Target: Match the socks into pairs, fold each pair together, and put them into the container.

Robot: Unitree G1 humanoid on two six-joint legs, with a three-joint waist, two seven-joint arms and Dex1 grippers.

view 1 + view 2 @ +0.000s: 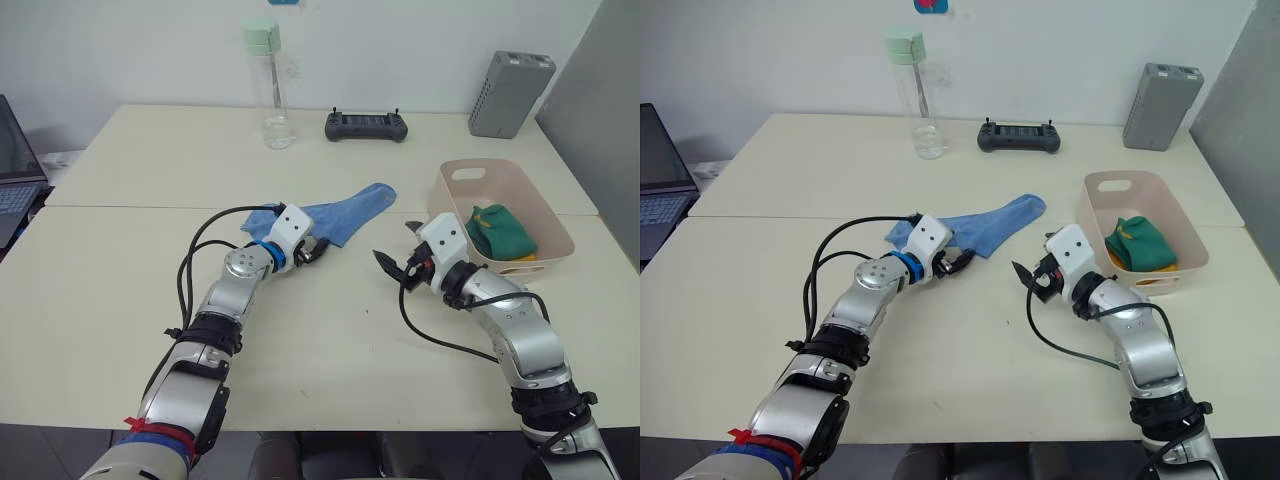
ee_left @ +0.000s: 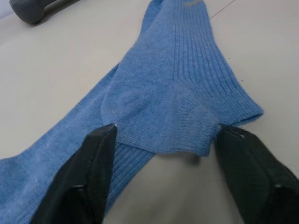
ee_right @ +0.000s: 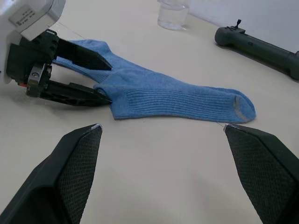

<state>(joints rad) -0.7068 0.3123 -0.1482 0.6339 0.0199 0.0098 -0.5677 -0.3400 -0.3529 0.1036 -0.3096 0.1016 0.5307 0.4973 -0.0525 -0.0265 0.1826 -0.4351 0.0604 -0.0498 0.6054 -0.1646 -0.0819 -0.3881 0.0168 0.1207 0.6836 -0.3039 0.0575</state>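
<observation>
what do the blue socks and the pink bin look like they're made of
Blue socks: soft ribbed knit, likely cotton blend; fine vertical ribs and a fuzzy matte surface show up close. Pink bin: looks like moulded plastic, smooth and matte, with rounded corners and a cut-out slot handle.

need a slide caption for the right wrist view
Open left pincer straddles the blue socks' cuff end on the table.

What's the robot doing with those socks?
It is sorting socks. Its left pincer is open around the edge of the blue socks lying on the table. The right pincer is open and empty beside the pink container, which already holds a folded green pair.
</observation>
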